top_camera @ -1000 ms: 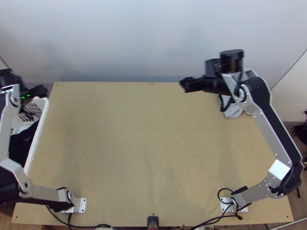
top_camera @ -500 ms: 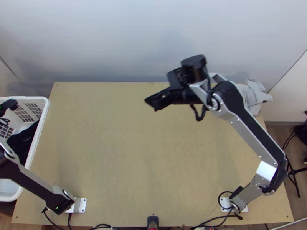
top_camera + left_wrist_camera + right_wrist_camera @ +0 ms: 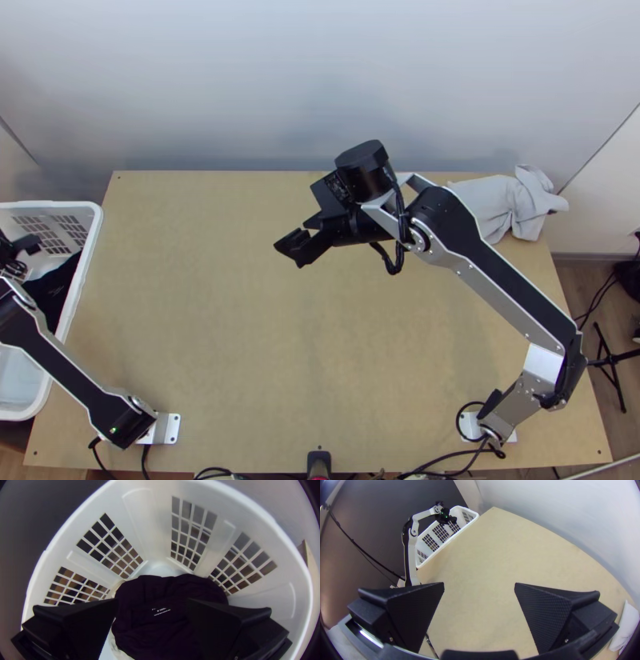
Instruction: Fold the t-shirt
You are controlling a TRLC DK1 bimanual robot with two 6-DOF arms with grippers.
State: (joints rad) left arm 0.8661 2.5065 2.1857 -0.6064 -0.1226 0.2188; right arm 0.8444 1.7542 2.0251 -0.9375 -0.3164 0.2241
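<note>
Your right tool (image 3: 294,246) has swung left over the bench (image 3: 200,320), fingers apart. Your left tool (image 3: 27,244), fingers apart, hangs over left-edge basket (image 3: 93,240); dark shirt (image 3: 156,591) bunched inside. Pale cloth (image 3: 492,204), far right corner.

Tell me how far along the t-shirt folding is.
Barely begun, by the look of it. Done: no clear fold; the grey cloth lies rumpled at the table's far right corner. In hand: nothing; the left hand is open above the dark garment in the basket. Left: probably lifting it out, spreading and folding it.
</note>
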